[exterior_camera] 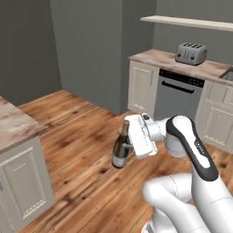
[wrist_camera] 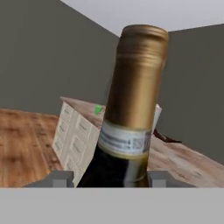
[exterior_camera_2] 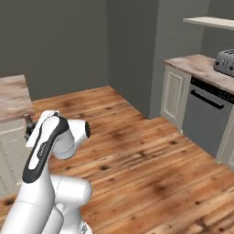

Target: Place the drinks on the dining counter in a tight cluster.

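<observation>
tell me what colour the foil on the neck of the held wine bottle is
Gold-bronze foil on the wine bottle; clearest in the hand view.

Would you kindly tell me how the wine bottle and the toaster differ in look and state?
The wine bottle is slim, dark and gold-capped; the toaster is squat and grey. The bottle is held in the pincer above the wood floor; the toaster rests on the far counter. The bottle leans slightly; the toaster sits level.
</observation>
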You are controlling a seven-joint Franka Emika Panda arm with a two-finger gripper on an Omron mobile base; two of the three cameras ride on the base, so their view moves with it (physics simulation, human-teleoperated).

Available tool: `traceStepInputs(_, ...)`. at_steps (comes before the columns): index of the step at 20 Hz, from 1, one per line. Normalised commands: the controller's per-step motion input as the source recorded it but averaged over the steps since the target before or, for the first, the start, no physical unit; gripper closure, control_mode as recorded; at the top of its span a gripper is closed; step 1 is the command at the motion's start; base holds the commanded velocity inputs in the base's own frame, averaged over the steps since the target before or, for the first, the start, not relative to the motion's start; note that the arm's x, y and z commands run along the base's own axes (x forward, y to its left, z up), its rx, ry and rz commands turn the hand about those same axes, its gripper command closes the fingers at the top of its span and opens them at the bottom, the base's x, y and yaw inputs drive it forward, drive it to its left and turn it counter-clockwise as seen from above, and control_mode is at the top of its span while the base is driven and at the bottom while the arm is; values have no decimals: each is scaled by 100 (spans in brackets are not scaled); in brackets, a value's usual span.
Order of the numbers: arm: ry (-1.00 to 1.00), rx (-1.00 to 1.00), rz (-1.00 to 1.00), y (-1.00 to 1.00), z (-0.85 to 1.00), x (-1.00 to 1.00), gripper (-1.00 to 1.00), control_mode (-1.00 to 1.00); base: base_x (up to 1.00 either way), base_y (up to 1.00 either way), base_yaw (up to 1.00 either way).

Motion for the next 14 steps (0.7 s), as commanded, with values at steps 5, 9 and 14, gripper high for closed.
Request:
traceStepInputs(5,0,0,0,0,0,0,100,100,54,17,36)
traceStepInputs(9,0,0,0,0,0,0,100,100,58,22,31)
traceStepInputs(14,0,0,0,0,0,0,100,100,65,30,23)
